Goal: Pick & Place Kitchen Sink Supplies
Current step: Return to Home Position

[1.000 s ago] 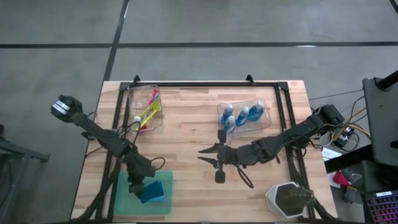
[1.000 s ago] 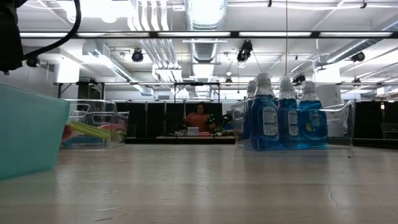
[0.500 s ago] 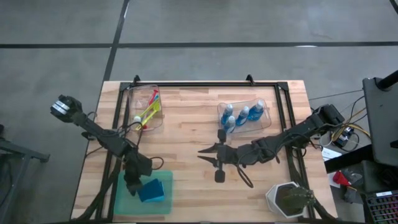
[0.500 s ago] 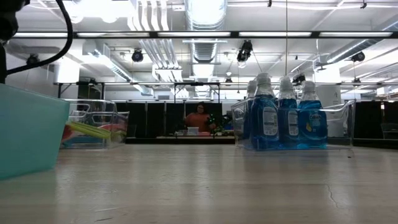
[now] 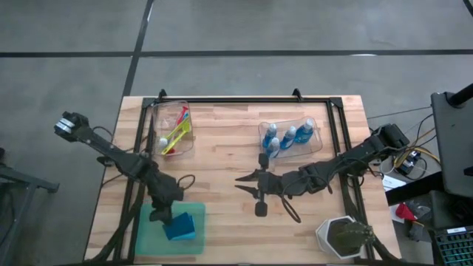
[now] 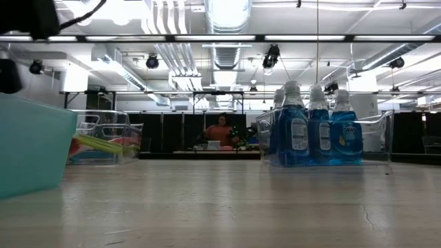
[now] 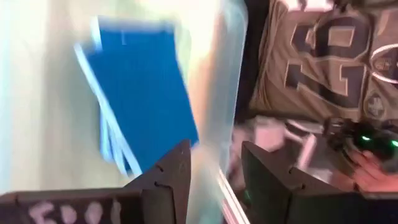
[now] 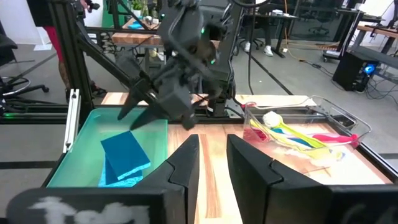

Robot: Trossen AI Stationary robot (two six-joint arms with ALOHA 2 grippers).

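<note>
Blue sponges [image 5: 181, 226] stacked in the green tray [image 5: 148, 238] at a left corner of the tabletop [image 5: 222, 140]. We note the left gripper [image 5: 158, 216], apart, has pulled back; the right gripper [image 5: 238, 185] is apart, central.

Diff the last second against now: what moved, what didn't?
The left gripper, open, lifted off the blue sponges and drew back toward the back edge of the green tray, its arm rising and swinging left. The sponges stayed in the tray. The right gripper over mid-table, the bottles and the brushes did not move.
</note>
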